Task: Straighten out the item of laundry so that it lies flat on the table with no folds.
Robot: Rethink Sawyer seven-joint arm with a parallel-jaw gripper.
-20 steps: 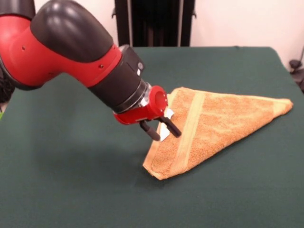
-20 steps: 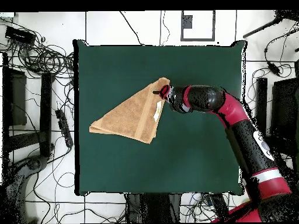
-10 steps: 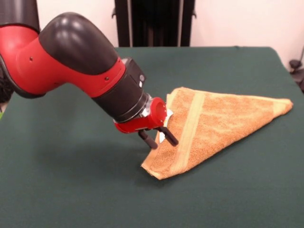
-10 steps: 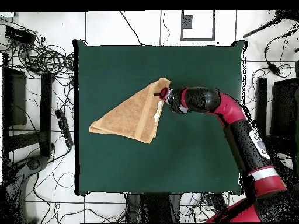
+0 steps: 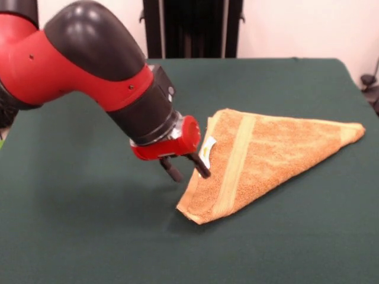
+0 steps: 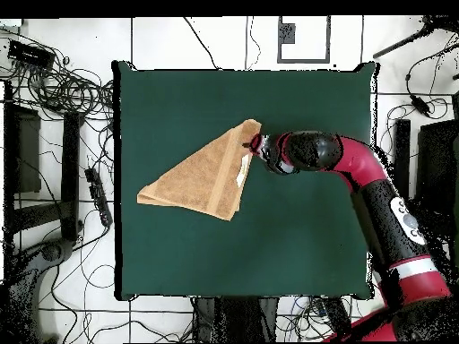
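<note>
Towel work is at the grasping stage, as you can judge from the layout: the small orange-tan terry towel lies folded into a triangle on the dark green felt-covered tabletop, so it is not yet flat. Your red and black arm's claw sits just beside the towel's folded side, near the small white label. Its two dark fingers are spread apart with nothing between them, one touching or almost touching the cloth.

In the overhead view the towel lies nearer the tabletop's left edge than its right, about midway between top and bottom edges.

Next, you likely need to pinch only the upper layer and draw it away to unfold. A flat woven band crosses the triangle.
</note>
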